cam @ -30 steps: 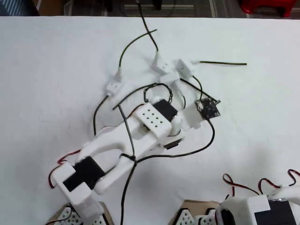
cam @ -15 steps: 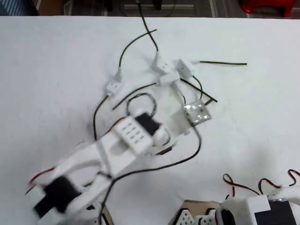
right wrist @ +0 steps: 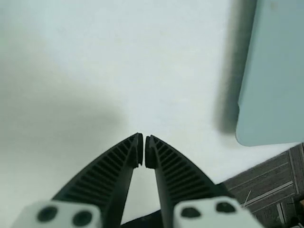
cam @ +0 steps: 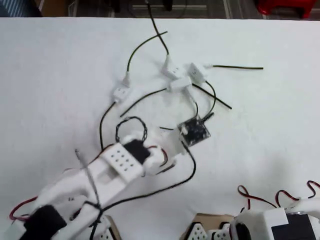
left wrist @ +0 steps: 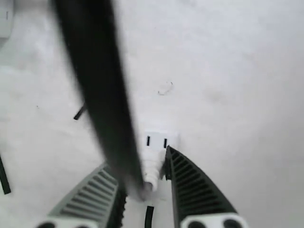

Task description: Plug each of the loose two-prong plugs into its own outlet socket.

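The right tool [right wrist: 143, 151] is closest in, at 5 o'clock in the high view. It is all but closed on nothing above the bare table [cam: 50, 60], and I see little risk there.

The left tool [left wrist: 151, 173] is pinched narrow on the tail of a white socket piece [left wrist: 156, 142], just off the table's middle. The two slots face away from the tool. The hold is on the thin end, so the piece could twist or slip when a plug is pushed against it. A black cable [left wrist: 102, 95] crosses right in front of one finger, and I judge it could snag or drag.

At 1 o'clock of that tool is a black board [cam: 194, 131], the left arm's own wrist camera, and it moves along with the arm. Farther off, toward 12 o'clock, the cords overlap and could tug their neighbours.

- Arms and tools: two arms, two tools.
- Held: one socket piece.
- Black board: one, part of the left arm.
- Loose white connector pieces: four, with three [cam: 180, 84] bunched at 12 o'clock and one [cam: 120, 92] at 11 o'clock. I cannot tell which are plugs and which are sockets.
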`<state>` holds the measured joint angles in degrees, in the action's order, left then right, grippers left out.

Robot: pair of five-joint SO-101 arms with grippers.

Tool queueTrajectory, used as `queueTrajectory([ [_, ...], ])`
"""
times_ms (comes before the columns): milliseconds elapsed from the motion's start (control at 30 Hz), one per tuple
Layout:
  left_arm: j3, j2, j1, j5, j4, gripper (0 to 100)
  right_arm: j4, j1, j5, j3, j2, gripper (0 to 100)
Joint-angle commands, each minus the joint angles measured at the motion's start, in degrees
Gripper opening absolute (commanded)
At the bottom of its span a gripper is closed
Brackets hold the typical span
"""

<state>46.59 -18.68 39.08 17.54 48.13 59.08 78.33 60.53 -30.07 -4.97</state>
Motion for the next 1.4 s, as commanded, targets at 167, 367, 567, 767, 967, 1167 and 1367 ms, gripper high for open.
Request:
queueTrajectory([
  [167, -5.4, 3.1, 1.8, -0.4, -0.4, 3, 0.4, 0.1, -0.2, 0.3, -0.7, 1.8],
  [367, 0.7, -4.6, 7.3, -1.5, -0.7, 3, 0.4, 0.1, -0.2, 0.4, -0.7, 1.8],
  [567, 2.6, -14.6, 7.4, -2.6, -0.3, 3, 0.5, 0.1, -0.2, 0.4, -0.5, 1.8],
  [767, 4.4, -18.4, 7.4, -2.5, -0.5, 3, 0.7, 0.0, -0.3, 0.3, -0.4, 1.8],
  [967, 10.5, -18.3, 10.6, -2.5, -3.9, 3, 0.7, 0.0, -0.3, 0.3, -0.7, 1.8],
  [1167, 11.8, -18.3, 10.9, -1.6, -4.2, 3, 2.7, 0.0, -0.3, 0.3, -0.7, 1.8],
  [1367, 11.8, -18.2, 10.9, -1.4, -6.0, 3, 2.6, 0.0, -0.3, 0.3, -0.7, 1.8],
])
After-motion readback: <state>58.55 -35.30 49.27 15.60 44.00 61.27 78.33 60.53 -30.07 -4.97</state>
